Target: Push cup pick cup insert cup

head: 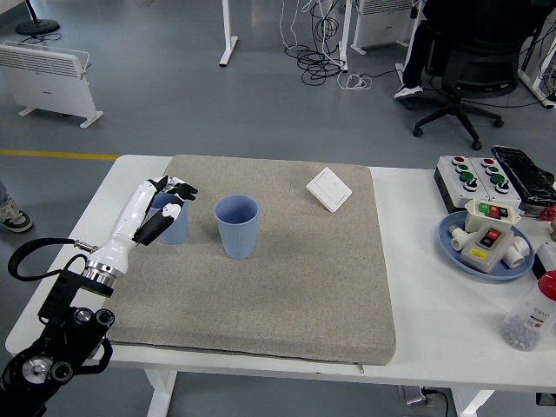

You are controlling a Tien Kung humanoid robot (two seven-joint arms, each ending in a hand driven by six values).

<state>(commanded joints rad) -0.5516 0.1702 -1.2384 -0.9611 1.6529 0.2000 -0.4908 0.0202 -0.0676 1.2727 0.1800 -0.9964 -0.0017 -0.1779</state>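
Two blue cups stand upright on the grey mat (287, 278). One cup (236, 226) is at the mat's middle left. The other cup (174, 228) is at the mat's left edge, partly hidden by my left hand (167, 201). The left hand, white and black, lies over that cup's rim and front. I cannot tell whether it grips the cup. The right arm is not in view.
A white switch plate (328, 188) lies at the mat's far right. At the table's right stand a button box (473, 178), a blue plate (452, 234) with switch parts, and a plastic bottle (528, 317). An office chair stands beyond the table.
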